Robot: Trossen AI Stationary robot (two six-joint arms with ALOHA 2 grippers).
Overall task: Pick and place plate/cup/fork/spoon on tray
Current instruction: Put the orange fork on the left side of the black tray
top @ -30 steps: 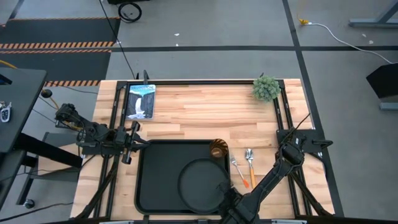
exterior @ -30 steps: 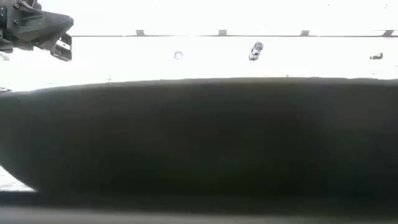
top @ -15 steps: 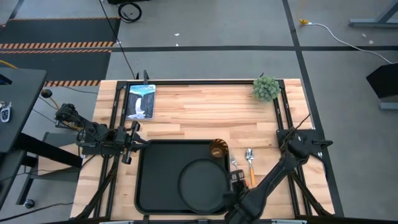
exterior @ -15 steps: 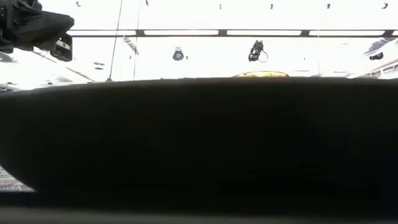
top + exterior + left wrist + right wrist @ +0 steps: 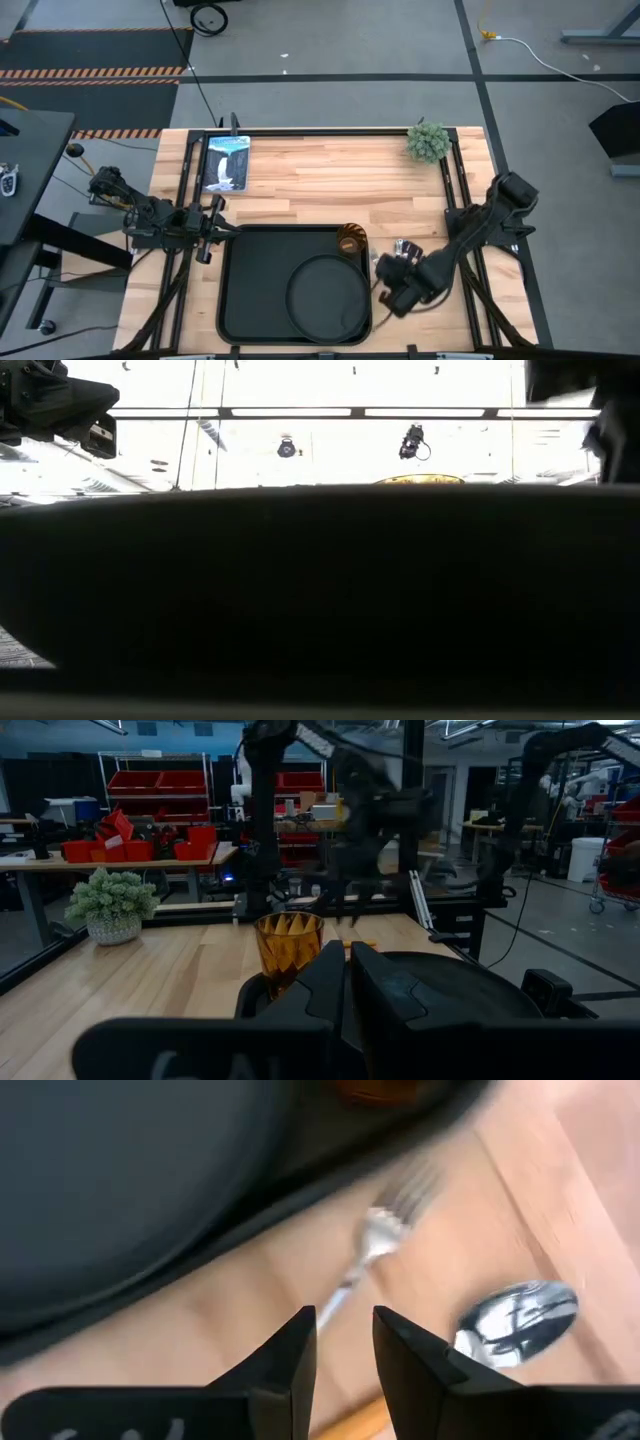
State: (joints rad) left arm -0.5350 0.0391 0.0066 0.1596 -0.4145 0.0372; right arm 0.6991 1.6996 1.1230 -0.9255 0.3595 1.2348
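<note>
The black tray [image 5: 245, 300] lies at the table's near middle. The round black plate [image 5: 325, 292] rests on its right half, and the amber cup [image 5: 350, 241] stands upright in its far right corner. The fork [image 5: 383, 1232] and the spoon [image 5: 515, 1316] lie flat on the wood just right of the tray. The spoon's bowl shows in the high view [image 5: 399, 245]. My right gripper [image 5: 388, 272] hovers over them, open by a narrow gap and empty [image 5: 345, 1342], with the fork's shaft running toward that gap. My left gripper [image 5: 212, 232] waits shut at the tray's far left corner.
A small potted plant [image 5: 428, 142] stands at the far right and a picture card [image 5: 226, 162] lies at the far left. Bare wood lies between them and the tray. In the low view the tray's wall [image 5: 320, 590] fills most of the picture.
My right gripper has moved from the plate's near right rim toward the table's right and far side, and now hovers over the fork and spoon. The plate stays where it was on the tray.
</note>
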